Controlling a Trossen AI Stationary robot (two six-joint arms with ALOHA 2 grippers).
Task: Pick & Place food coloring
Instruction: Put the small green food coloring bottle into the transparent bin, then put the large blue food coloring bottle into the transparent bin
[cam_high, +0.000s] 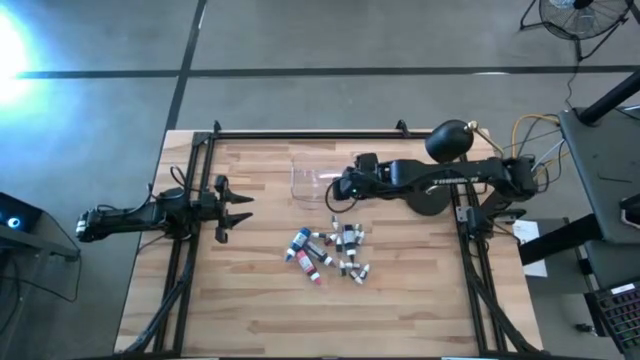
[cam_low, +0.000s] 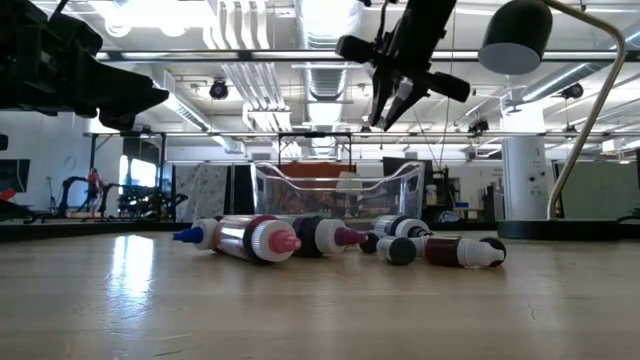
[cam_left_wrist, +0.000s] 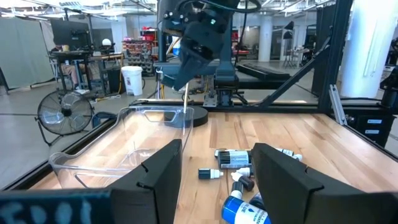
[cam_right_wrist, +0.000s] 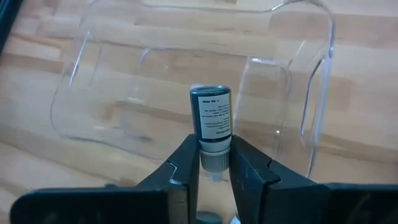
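The right gripper (cam_right_wrist: 214, 163) pinches one tiny dark dropper bottle with a white label (cam_right_wrist: 211, 121) by its neck, holding it above the clear plastic box (cam_high: 313, 181). It looks light, hard and a bit slippery — the narrow neck seems the best hold. Other little bottles (cam_high: 330, 252) lie on the wooden surface (cam_high: 260, 310), just nearer than the box. At the left, the left gripper (cam_high: 237, 212) waits, fingers spread.

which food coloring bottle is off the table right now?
The dark bottle pinched between the right gripper fingers, held above the clear box. All the other bottles lie on the table.
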